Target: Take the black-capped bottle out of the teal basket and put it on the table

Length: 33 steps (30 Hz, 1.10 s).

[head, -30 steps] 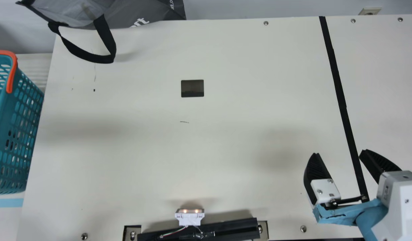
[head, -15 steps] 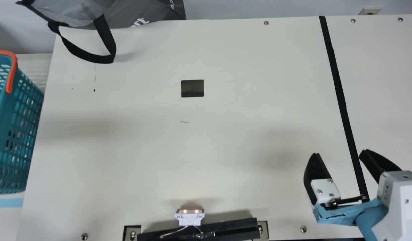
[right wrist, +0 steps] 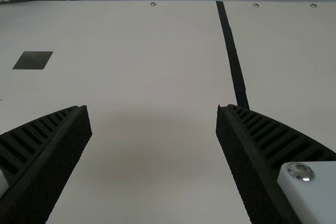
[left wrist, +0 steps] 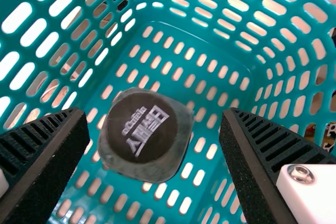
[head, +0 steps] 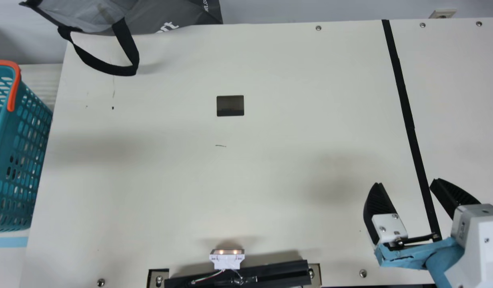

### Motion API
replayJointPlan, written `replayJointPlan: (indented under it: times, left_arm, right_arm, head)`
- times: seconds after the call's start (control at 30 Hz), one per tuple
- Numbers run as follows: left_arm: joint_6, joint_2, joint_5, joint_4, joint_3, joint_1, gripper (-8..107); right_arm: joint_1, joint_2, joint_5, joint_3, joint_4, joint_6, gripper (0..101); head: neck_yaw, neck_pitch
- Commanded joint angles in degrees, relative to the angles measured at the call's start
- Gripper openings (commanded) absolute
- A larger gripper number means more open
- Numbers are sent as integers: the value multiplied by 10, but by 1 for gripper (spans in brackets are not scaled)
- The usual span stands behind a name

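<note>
Looking at a big cream table [head: 270, 168], folks, with the teal basket [head: 1, 136] by its left edge in the main view. Right gripper [head: 407, 182] is at the table's near right, claw released, fingers spread. Left gripper [left wrist: 154, 111] faces down into the basket, also spread wide. Black-capped bottle [left wrist: 142, 129] sits in the basket, cap up.

1. On the black cap [left wrist: 137, 135], you can see a big white word with a smaller one beside it.
2. On the gray bag [head: 150, 14], you can see big white letters, plus tiny ones.
</note>
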State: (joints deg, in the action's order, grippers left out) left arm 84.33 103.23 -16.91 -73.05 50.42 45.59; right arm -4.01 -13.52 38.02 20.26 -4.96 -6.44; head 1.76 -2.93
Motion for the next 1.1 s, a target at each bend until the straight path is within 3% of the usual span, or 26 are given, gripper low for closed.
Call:
replayJointPlan:
  times: [0.0, 0.6, 0.67, 0.7, 0.73, 1.07]
  left_arm:
    - [9, 2, -1, -10, 1, -2, 107]
    - [31, 11, 2, -34, 10, -17, 107]
    - [29, 13, 3, -31, 11, -15, 51]
    - [27, 13, 3, -28, 12, -15, 47]
    - [26, 14, 3, -25, 12, -14, 35]
    - [-2, 12, 2, 9, 8, -8, 43]
  right_arm:
    - [0, 0, 0, 0, 0, 0, 91]
    - [0, 0, 1, 0, 0, 0, 91]
    - [0, 0, 1, 0, 0, 0, 91]
    - [0, 0, 1, 0, 0, 0, 91]
    - [0, 0, 1, 0, 0, 0, 91]
    - [0, 0, 1, 0, 0, 0, 91]
  head:
    - [-2, 2]
    - [-2, 2]
    - [-2, 2]
    - [-2, 2]
    - [-2, 2]
    - [-2, 2]
